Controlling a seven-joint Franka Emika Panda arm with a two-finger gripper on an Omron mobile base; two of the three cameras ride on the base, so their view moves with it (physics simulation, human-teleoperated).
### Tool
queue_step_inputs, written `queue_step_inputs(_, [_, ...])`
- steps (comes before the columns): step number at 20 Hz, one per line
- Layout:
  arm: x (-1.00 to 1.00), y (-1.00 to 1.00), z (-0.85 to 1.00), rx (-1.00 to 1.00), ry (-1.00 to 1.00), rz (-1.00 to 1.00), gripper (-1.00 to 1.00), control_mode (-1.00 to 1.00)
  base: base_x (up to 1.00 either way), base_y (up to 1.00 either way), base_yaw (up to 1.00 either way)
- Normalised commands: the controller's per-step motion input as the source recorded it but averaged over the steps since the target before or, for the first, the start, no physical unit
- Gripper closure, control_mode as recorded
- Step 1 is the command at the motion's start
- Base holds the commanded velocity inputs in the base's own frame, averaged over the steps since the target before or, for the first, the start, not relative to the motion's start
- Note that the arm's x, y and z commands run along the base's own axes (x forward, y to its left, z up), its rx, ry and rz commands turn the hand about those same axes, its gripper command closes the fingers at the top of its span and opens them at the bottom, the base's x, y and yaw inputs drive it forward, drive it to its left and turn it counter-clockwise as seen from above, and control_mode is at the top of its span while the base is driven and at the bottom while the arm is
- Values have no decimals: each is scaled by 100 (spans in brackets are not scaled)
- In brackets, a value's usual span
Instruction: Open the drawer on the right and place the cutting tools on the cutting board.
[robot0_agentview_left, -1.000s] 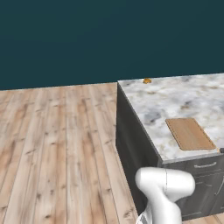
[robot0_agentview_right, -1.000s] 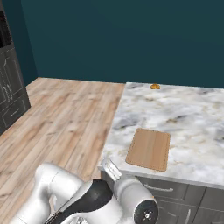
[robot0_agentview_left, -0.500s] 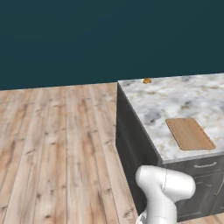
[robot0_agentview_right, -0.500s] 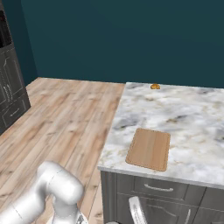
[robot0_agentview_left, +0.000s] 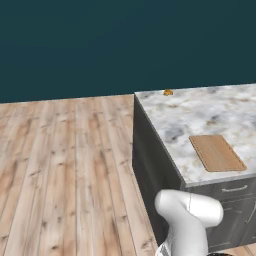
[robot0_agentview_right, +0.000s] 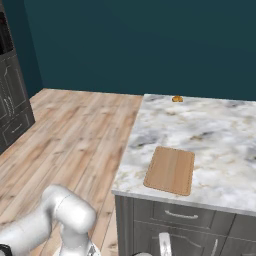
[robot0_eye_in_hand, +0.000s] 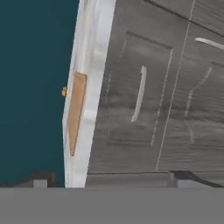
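Here the jaws stand spread, facing the shut drawer (robot0_eye_in_hand: 140, 98); cutting board (robot0_agentview_right: 170, 170) lies on the counter (robot0_agentview_right: 225, 145).

A marble counter (robot0_agentview_left: 210, 115) in white and grey tops a dark grey cabinet block (robot0_agentview_left: 150, 170). A small orange object (robot0_agentview_left: 168, 92) sits at the counter's far edge, toward 12 o'clock. Light wood plank floor (robot0_agentview_left: 65, 170) spreads out at 9 o'clock. A dark teal wall (robot0_agentview_right: 150, 45) closes the back, and tall dark cabinets (robot0_agentview_right: 10, 95) stand at 10 o'clock in the right base view
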Motion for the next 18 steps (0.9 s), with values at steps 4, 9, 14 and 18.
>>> queue_step_inputs(4, [30,-15,-25,33,-5,-4,-100,-100,0,0,0])
queue_step_inputs(9, [52,-14,-13,25,-5,-6,-100,-100,0,0,0])
queue_step_inputs(14, [42,-6,-21,2,-8,-5,-100,-100,0,0,0])
queue_step_inputs(18, [53,0,-29,-4,-7,-3,-100,-100,0,0,0])
